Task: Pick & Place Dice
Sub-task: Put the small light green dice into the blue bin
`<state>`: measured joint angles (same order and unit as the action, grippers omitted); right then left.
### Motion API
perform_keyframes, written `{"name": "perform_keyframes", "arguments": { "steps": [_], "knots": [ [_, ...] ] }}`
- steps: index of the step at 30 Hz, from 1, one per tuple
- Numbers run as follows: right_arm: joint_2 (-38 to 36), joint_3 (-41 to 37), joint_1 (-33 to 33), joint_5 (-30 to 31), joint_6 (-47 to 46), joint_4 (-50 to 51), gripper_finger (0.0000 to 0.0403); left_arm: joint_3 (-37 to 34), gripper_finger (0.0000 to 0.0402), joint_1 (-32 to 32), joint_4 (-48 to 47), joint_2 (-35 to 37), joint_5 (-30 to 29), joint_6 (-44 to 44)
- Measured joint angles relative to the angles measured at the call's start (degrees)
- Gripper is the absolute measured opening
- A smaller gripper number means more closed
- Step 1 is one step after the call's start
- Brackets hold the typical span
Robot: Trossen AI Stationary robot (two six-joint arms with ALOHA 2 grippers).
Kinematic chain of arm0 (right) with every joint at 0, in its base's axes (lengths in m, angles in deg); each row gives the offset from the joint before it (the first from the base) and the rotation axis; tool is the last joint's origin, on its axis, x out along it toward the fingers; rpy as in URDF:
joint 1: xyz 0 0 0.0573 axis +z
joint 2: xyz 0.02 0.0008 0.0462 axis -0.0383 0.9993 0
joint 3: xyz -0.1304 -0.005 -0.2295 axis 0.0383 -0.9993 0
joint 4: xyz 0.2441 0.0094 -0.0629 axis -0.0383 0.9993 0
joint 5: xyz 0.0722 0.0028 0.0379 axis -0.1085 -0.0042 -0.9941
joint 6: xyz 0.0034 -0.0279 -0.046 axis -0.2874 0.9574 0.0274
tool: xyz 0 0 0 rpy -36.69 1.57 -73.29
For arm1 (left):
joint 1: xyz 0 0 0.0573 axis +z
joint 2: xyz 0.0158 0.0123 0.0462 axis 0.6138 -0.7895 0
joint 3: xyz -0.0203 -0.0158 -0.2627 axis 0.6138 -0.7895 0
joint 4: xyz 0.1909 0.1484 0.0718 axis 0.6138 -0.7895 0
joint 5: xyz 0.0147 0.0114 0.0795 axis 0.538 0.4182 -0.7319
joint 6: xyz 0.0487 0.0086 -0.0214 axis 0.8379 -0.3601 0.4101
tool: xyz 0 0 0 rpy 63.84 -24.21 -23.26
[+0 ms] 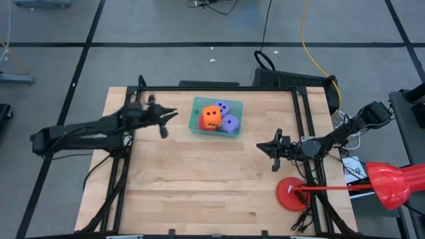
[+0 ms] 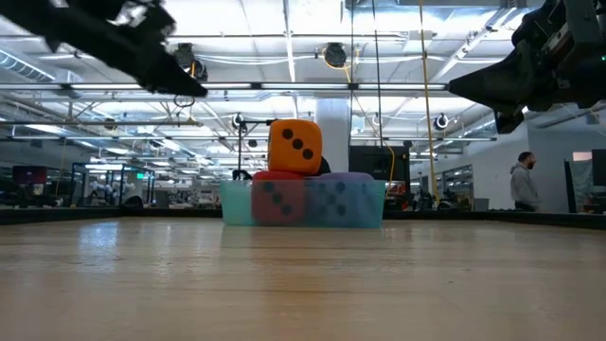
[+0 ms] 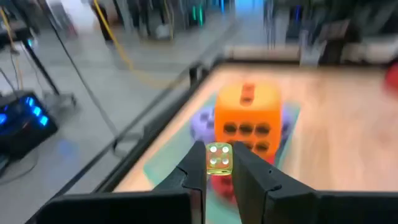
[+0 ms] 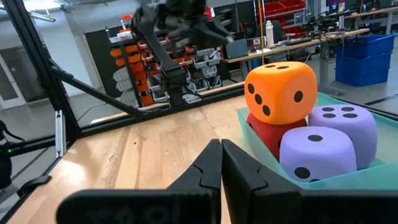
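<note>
- High view: a teal bin (image 1: 196,114) sits on the wooden tabletop (image 1: 199,179) near its far edge. All four dice are inside it: orange die (image 1: 212,117) on top, red die (image 1: 203,125) showing under it, two purple dice (image 1: 230,122) on the side of the bin toward the right arm.
- High view: left hand (image 1: 166,121) hangs just beside the bin, on the left arm's side, not touching it. Right hand (image 1: 273,150) is well apart from the bin, near a red disc (image 1: 292,194) at the tabletop's edge.
- Low view: orange die (image 2: 294,146) stands above the bin's rim (image 2: 303,183); red and purple shapes show through the bin wall. Both arms hang above, clear of the bin. A person (image 2: 523,185) stands far behind.
- Left wrist view: left hand (image 3: 219,167) fingers nearly pressed together, a narrow gap only, pinching none of the bin's dice; orange die (image 3: 248,118) just beyond them. A small yellow-green cube shape shows in the gap; cannot tell what it is.
- Right wrist view: right hand (image 4: 221,163) fingers pressed together, empty; orange die (image 4: 280,91) atop the red one (image 4: 268,138), purple dice (image 4: 316,154) beside them.
</note>
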<state>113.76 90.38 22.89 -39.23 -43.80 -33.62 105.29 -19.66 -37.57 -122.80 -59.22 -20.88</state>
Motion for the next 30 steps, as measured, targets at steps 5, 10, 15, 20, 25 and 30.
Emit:
{"name": "perform_keyframes", "arguments": {
  "steps": [5, 10, 15, 20, 25, 30],
  "knots": [
    [0.0, 0.33, 0.0, -0.02, 0.8, 0.11, 0.0004, 10.0, 0.0053, 1.99, -7.89, -16.27, -0.89, 5.17],
    [0.02, 0.33, 0.02, -0.17, 0.8, 0.21, 0.0004, 15.38, 0.0049, 3.93, -7.62, -29.91, 2.43, 9.05],
    [0.0, 0.33, 0.02, -0.21, 0.53, 0.66, 0.0004, 19.12, 0.0051, 4.98, -7.64, -40.96, 3.44, 11.23],
    [0.0, 0.33, 0.02, -0.21, 0.2, 1.01, 0.0004, 21.43, 0.0049, 5.67, -7.52, -48.26, 5.23, 12.01],
    [0.02, 0.33, 0.13, -0.26, 0.14, 1.0, 0.0004, 21.78, 0.0055, 6.61, -7.23, -51.92, 5.25, 12.09],
    [0.01, 0.33, 0.13, -0.26, 0.1, 0.71, 0.0004, 21.74, 0.006, 6.9, -8.29, -53.69, 6.01, 13.05]
  ]
}}
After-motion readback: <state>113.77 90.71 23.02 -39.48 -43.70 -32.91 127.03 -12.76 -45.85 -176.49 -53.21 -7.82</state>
